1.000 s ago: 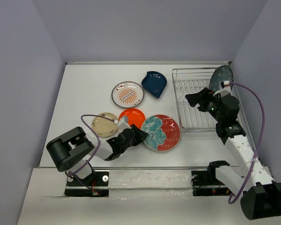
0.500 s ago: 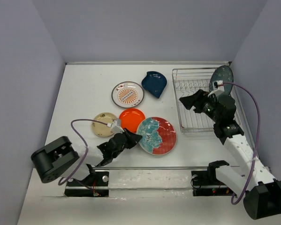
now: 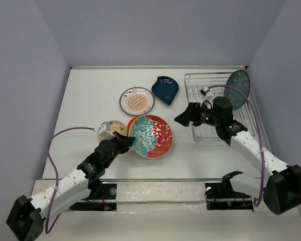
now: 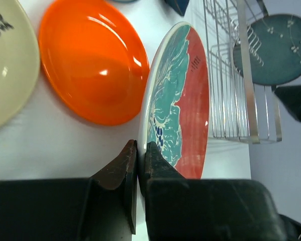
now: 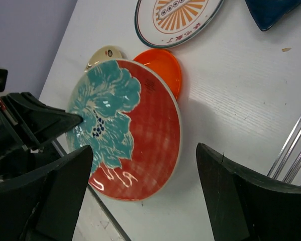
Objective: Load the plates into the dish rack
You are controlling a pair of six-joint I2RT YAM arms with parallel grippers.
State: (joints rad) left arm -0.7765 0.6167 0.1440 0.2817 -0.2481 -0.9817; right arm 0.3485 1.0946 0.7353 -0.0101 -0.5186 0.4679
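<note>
My left gripper [image 3: 126, 142] [image 4: 139, 150] is shut on the near rim of the large teal-and-red plate [image 3: 151, 136] [image 4: 183, 95], which is raised and tilted on edge. It hides most of the orange plate [image 4: 90, 65] [image 5: 163, 68] in the top view. The cream plate [image 3: 110, 126], the sunburst plate [image 3: 137, 101] and the dark blue plate [image 3: 165, 89] lie on the table. A dark teal plate [image 3: 238, 83] stands in the dish rack [image 3: 200, 88] at the right. My right gripper [image 3: 184, 116] [image 5: 144, 150] is open, left of the rack, facing the raised plate without touching it.
The white table [image 3: 90, 95] ends at walls on the left, back and right. The rack's wires [image 5: 296, 145] run close to my right gripper's right side. The left arm's cable [image 3: 70, 133] loops over the table's left part.
My left gripper has shut on the teal-and-red plate's rim, dragged it left and tipped it up over the orange plate. My right arm has swung left, away from the rack.
</note>
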